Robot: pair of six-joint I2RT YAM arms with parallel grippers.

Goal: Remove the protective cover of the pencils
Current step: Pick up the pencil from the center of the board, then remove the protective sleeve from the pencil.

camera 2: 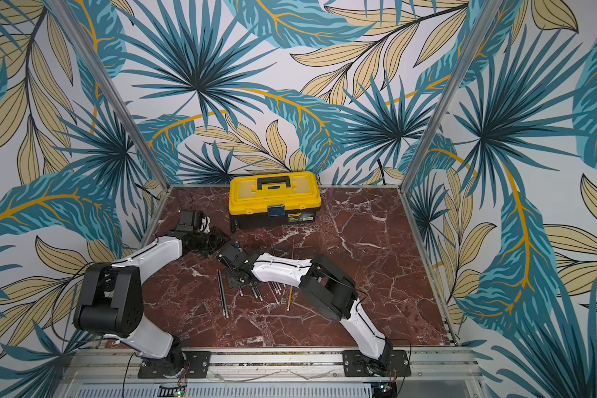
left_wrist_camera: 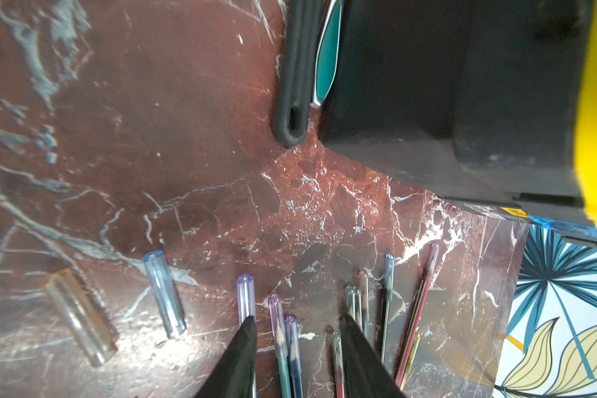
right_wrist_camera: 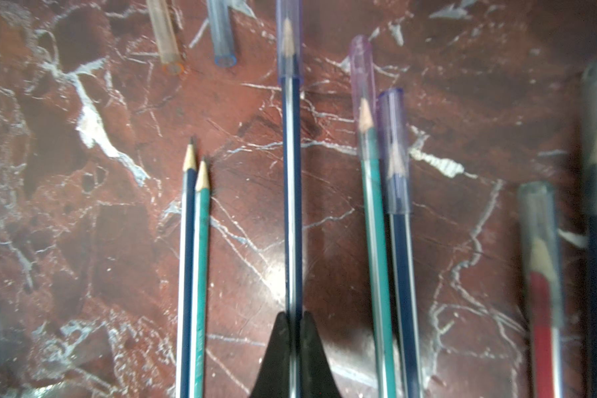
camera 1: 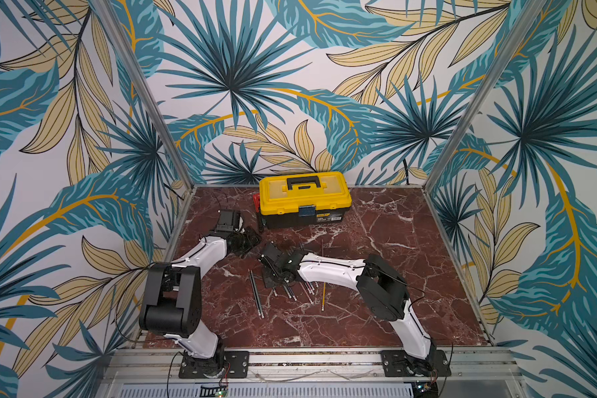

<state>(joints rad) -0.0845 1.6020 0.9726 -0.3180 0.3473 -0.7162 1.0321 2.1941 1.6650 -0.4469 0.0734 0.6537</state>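
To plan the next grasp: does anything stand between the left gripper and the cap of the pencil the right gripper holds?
Nothing visible does. The cap lies just beyond one finger of the open left gripper; two other capped pencils lie beside it.

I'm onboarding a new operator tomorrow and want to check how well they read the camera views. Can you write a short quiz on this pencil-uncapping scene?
1. True or false: the dark blue pencil clamped in the right gripper has its cap on.
2. The two empty caps lying loose on the marble table are: A) orange and blue, B) red and green, C) yellow and black.
3. Which gripper stands open, gripping nothing?
Key: 1 true. 2 A. 3 the left gripper.
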